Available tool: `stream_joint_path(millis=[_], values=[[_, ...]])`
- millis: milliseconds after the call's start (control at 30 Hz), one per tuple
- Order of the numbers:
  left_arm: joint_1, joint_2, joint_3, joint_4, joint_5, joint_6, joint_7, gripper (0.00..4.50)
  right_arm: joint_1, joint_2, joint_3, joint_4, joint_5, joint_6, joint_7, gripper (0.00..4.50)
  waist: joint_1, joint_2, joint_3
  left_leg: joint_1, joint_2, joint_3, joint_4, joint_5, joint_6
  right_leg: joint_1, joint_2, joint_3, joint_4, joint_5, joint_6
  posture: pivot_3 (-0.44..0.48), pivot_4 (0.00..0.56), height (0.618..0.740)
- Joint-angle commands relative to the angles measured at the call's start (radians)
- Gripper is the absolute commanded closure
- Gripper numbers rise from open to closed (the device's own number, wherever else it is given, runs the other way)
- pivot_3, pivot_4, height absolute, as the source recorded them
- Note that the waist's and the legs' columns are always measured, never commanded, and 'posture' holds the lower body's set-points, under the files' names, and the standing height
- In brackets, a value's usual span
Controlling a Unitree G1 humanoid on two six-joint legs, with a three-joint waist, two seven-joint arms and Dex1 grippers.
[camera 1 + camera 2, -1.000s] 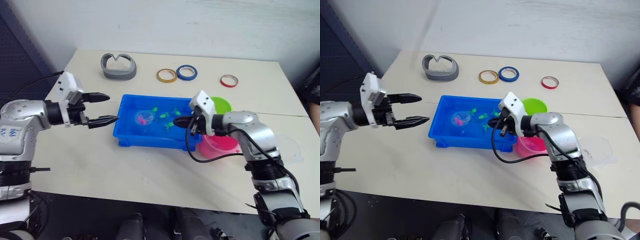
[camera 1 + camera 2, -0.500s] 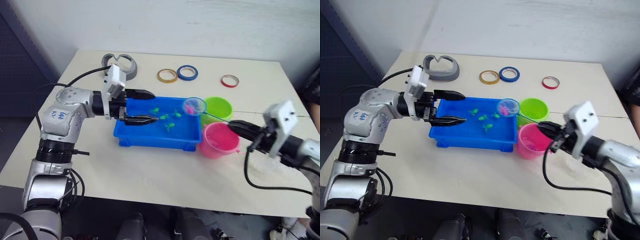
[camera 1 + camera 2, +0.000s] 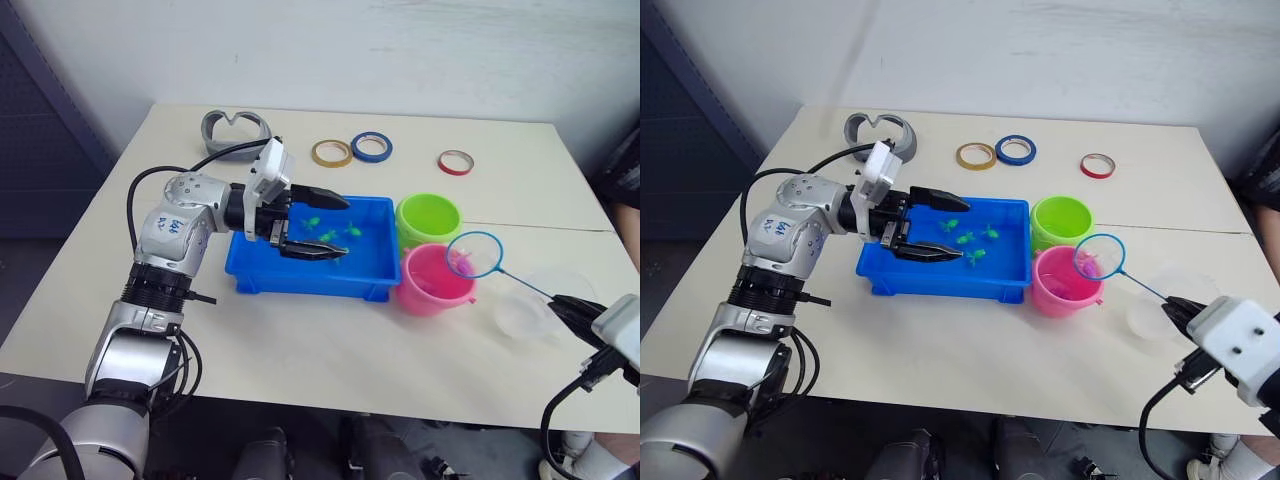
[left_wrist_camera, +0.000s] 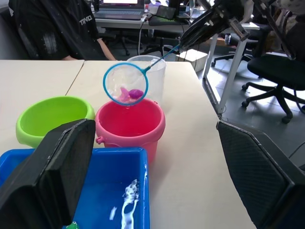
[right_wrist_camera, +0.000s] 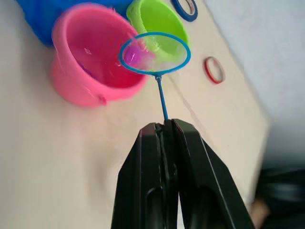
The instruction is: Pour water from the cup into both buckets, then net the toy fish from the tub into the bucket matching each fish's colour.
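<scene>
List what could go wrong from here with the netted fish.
The net hangs at the pink bucket's outer edge, not centred over it, so the pink fish could tip out onto the table.

The right gripper pinches only the far end of the thin handle, so the hoop may wobble or twist.

The lime green bucket touches the pink one, so a drifting hoop could drop the fish into the wrong colour.

The left arm [image 3: 175, 235] has rounded silver-grey shells with small blue markings, dark ribbed joints and a black cable looping over it. A white block sits at each wrist ahead of the long, tapering black fingers [image 3: 318, 196].
</scene>
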State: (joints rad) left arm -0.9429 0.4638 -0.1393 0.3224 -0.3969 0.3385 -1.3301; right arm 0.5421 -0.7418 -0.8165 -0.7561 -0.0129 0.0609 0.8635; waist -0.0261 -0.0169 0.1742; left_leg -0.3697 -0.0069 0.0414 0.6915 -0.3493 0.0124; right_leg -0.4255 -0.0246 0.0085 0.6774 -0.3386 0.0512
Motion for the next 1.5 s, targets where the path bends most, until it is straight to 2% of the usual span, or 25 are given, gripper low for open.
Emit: stream_joint_path(millis=[33,133,233,333,433,533,667,767,833,900,1000,1100,1267,1500], values=[[-0.039,-0.003,0.011,0.012,0.01,-0.029,-0.014,0.06,0.032,-0.037,0.0,0.099,-0.216,-0.4,-0.076,4.5,0.001,0.0,0.0,0.0,0.0,0.0,0.0,0.0,0.0,0.0,0.0,0.0,0.0,0.0,0.0,0.0,0.15,0.74],[-0.05,0.0,0.016,0.034,0.019,-0.043,-0.019,0.06,0.018,-0.069,-0.016,0.186,-0.352,-0.636,-0.174,4.5,0.002,0.0,0.0,0.0,0.0,0.0,0.0,0.0,-0.001,0.0,0.0,0.0,0.0,0.0,0.0,0.0,0.15,0.74],[-0.062,0.007,0.019,0.055,0.028,-0.056,-0.024,0.06,-0.024,-0.104,-0.038,0.253,-0.476,-0.772,-0.263,4.5,0.001,0.0,0.0,0.0,0.0,0.0,0.0,0.0,-0.001,0.0,0.0,0.0,0.0,0.0,0.0,0.0,0.15,0.74],[-0.071,0.01,0.026,0.07,0.034,-0.065,-0.026,0.06,-0.075,-0.127,-0.05,0.31,-0.541,-0.815,-0.329,4.5,0.001,0.0,0.0,0.001,0.0,0.0,0.0,0.001,-0.001,0.0,0.0,0.0,0.001,0.0,0.0,0.0,0.15,0.74],[-0.075,0.013,0.031,0.085,0.039,-0.074,-0.023,0.06,-0.092,-0.141,-0.032,0.36,-0.514,-0.803,-0.333,4.5,0.003,0.0,0.0,0.0,0.0,0.0,0.0,0.001,-0.002,0.0,0.0,0.0,0.001,0.0,0.0,0.0,0.15,0.74],[-0.07,0.032,0.039,0.121,0.059,-0.093,-0.015,0.06,-0.114,-0.113,0.027,0.342,-0.255,-0.604,-0.26,4.5,0.001,0.0,0.0,0.0,0.0,0.0,0.0,0.001,-0.001,0.0,0.0,0.0,0.001,0.0,0.0,0.0,0.15,0.74],[-0.045,0.077,0.063,0.143,0.069,-0.1,-0.002,0.06,-0.201,-0.103,0.151,0.101,0.264,0.035,-0.217,4.5,-0.006,0.001,0.0,0.001,0.001,0.0,0.001,0.001,-0.002,0.0,0.0,0.0,0.004,0.0,0.0,0.0,0.15,0.74],[-0.017,0.1,0.077,0.127,0.071,-0.091,0.017,0.06,-0.287,-0.155,0.249,-0.025,0.55,0.391,-0.264,4.5,-0.004,0.001,0.0,0.002,0.002,-0.001,0.002,0.002,-0.002,0.0,0.0,0.0,0.005,0.0,0.0,0.0,0.15,0.74],[0.01,0.119,0.089,0.107,0.075,-0.084,0.037,0.06,-0.4,-0.169,0.346,-0.044,0.755,0.604,-0.352,4.5,0.0,0.001,0.0,0.001,0.002,-0.003,0.002,0.002,-0.003,0.0,0.0,-0.002,0.005,0.0,0.0,0.0,0.15,0.74],[0.03,0.132,0.095,0.086,0.078,-0.079,0.053,0.06,-0.496,-0.165,0.412,-0.036,0.883,0.74,-0.419,4.5,0.002,0.001,0.0,0.0,0.002,-0.004,0.002,0.002,-0.003,0.0,-0.001,-0.003,0.004,0.0,0.0,0.0,0.15,0.74],[0.085,0.164,0.105,0.021,0.083,-0.06,0.079,0.06,-0.689,-0.099,0.539,0.052,0.982,0.901,-0.534,4.5,-0.001,0.0,0.0,-0.002,0.002,-0.004,0.003,0.001,-0.001,-0.001,-0.001,-0.003,0.002,0.0,0.0,0.0,0.15,0.74],[0.136,0.187,0.117,-0.059,0.074,-0.025,0.101,0.06,-0.797,-0.052,0.6,0.126,1.01,0.997,-0.591,4.5,0.001,0.0,0.0,-0.003,0.001,-0.004,0.004,0.001,0.0,-0.001,-0.002,-0.003,0.001,0.0,0.0,0.0,0.15,0.74],[0.241,0.239,0.163,-0.222,0.048,0.061,0.16,0.06,-0.881,-0.015,0.658,0.253,0.978,1.063,-0.593,4.5,0.003,0.0,0.0,-0.005,0.001,-0.004,0.003,0.0,0.001,-0.002,-0.002,-0.003,0.002,0.0,0.0,0.0,0.15,0.74],[0.318,0.276,0.21,-0.337,0.024,0.128,0.214,0.06,-0.953,0.017,0.708,0.357,0.917,1.077,-0.572,4.5,0.0,0.0,0.0,-0.005,0.001,-0.004,0.003,-0.001,0.002,-0.002,-0.002,-0.003,0.001,0.0,0.0,0.0,0.15,0.74]])
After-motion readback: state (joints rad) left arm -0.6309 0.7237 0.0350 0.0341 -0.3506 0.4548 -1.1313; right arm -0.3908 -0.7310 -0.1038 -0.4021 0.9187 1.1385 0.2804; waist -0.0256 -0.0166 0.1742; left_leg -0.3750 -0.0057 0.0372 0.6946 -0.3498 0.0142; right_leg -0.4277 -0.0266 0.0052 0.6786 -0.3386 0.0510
